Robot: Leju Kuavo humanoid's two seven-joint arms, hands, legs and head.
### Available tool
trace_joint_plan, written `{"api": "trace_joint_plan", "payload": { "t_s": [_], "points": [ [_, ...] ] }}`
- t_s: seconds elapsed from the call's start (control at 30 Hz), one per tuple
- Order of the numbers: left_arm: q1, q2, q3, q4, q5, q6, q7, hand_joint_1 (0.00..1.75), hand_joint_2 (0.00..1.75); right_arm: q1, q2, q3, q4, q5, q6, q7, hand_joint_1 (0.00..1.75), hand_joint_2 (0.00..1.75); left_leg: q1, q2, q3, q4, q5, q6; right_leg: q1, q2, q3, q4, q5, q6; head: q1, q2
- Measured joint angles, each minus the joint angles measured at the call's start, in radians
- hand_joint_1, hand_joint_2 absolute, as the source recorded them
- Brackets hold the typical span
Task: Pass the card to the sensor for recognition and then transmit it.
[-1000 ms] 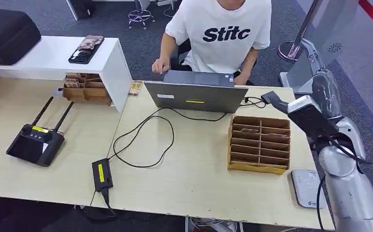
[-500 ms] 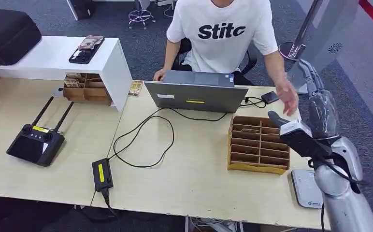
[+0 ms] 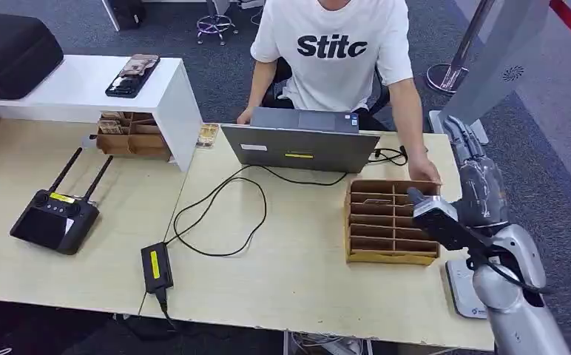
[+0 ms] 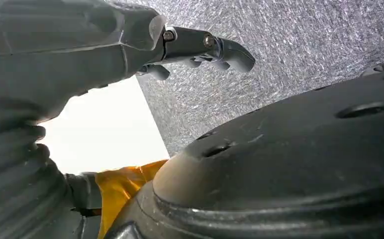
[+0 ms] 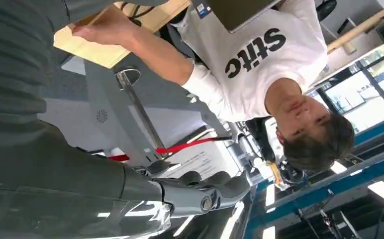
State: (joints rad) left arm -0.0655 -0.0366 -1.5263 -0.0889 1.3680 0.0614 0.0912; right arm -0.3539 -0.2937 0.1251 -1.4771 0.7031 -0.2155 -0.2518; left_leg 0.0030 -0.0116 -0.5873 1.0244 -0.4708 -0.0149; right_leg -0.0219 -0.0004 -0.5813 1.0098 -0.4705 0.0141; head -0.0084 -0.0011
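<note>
My right hand [image 3: 478, 185] hangs above the table's right edge, just right of a cardboard slot organiser [image 3: 390, 222]. Its fingers [image 3: 463, 139] point away from me, straight and apart, with nothing in them. In the right wrist view the same fingers [image 5: 200, 191] are bare. No card is plainly visible. A person's hand [image 3: 423, 174] rests on the organiser's far right corner, and I cannot tell whether it holds a card. A white card sensor [image 3: 466, 287] lies flat at the table's right edge, below my forearm. My left hand [image 4: 200, 45] hangs by my body over grey carpet, holding nothing.
A person in a white T-shirt sits behind a grey laptop [image 3: 301, 144] at the far side. A black cable runs to a power brick [image 3: 156, 266]. On the left stand a black remote controller [image 3: 53, 218] and a white shelf [image 3: 90, 89] with a phone [image 3: 131, 76].
The person's arm reached across towards my right hand, then came down onto the organiser's far corner. My right arm has dropped lower and closer to me.
</note>
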Motion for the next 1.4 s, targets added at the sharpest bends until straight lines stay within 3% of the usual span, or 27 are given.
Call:
{"api": "trace_joint_plan", "payload": {
  "t_s": [0.63,1.3,1.33,1.37,1.4],
  "points": [
    [0.000,0.000,0.000,0.000,0.006,0.000,0.001,0.00,1.75,0.044,0.002,0.011,0.176,0.085,0.000,0.016,0.00,1.75,0.000,0.000,0.000,0.000,0.000,0.000,0.000,0.000,0.000,0.000,0.000,0.000,0.000,0.000],
    [0.001,0.001,0.000,0.000,0.009,0.000,0.002,0.00,1.75,0.053,0.002,0.017,0.375,0.183,-0.054,0.040,0.00,1.75,0.000,0.000,0.000,0.000,0.000,0.000,0.000,0.000,0.000,0.000,0.000,0.000,0.000,0.000],
    [0.001,0.001,0.000,0.000,0.009,0.000,0.001,0.00,1.75,0.053,0.002,0.017,0.378,0.183,-0.054,0.040,0.03,1.75,0.000,0.000,0.000,0.000,0.000,0.000,0.000,0.000,0.000,0.000,0.000,0.000,0.000,0.000],
    [0.001,0.001,0.000,0.000,0.009,0.000,0.001,0.00,1.75,0.054,0.002,0.017,0.381,0.184,-0.054,0.040,0.38,1.75,0.000,0.000,0.000,0.000,0.000,0.000,0.000,0.000,0.000,0.000,0.000,0.000,0.000,0.000],
    [0.001,0.001,0.000,0.000,0.009,0.000,0.001,0.00,1.75,0.053,0.002,0.016,0.385,0.185,-0.054,0.040,0.99,1.75,0.000,0.000,0.000,0.000,0.000,0.000,0.000,0.000,0.000,0.000,0.000,0.000,0.000,0.000]
  ]
}}
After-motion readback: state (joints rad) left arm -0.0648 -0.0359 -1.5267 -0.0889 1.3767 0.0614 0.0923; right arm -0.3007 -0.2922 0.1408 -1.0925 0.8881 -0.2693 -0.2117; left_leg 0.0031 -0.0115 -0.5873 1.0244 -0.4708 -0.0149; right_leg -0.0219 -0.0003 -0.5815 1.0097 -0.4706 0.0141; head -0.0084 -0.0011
